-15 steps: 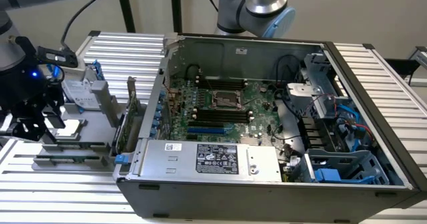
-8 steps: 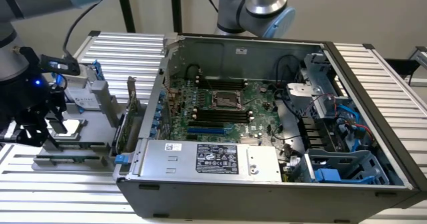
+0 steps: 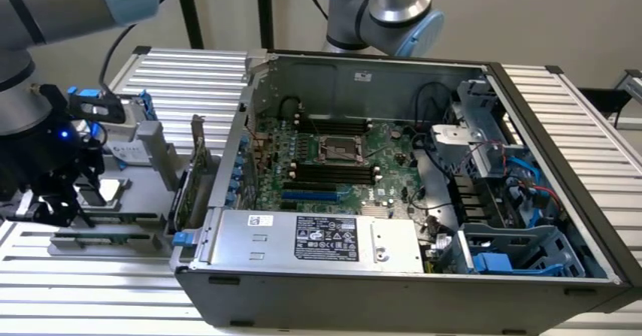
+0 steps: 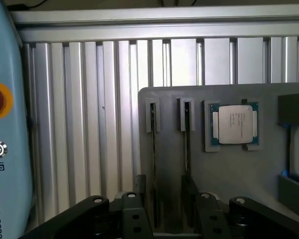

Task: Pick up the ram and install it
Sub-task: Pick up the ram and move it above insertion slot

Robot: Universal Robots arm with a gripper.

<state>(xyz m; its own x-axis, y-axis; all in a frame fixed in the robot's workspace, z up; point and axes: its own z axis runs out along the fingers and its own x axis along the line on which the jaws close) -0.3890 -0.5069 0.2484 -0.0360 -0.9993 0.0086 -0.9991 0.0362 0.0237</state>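
ram [image 4: 153, 159] thin, dark, on edge in grey holder [image 4: 229, 174] slot; second stick [image 4: 187, 154] parallel beside

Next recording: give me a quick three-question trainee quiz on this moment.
1. How many ram sticks stand on edge in the grey tray?
2. True or false: the pincer is shut on a stick.
3. What lies in the tray next to the sticks? A) a processor chip B) a fan C) a screwdriver

Key: 1) two; 2) false, it is open above the tray; 3) A.
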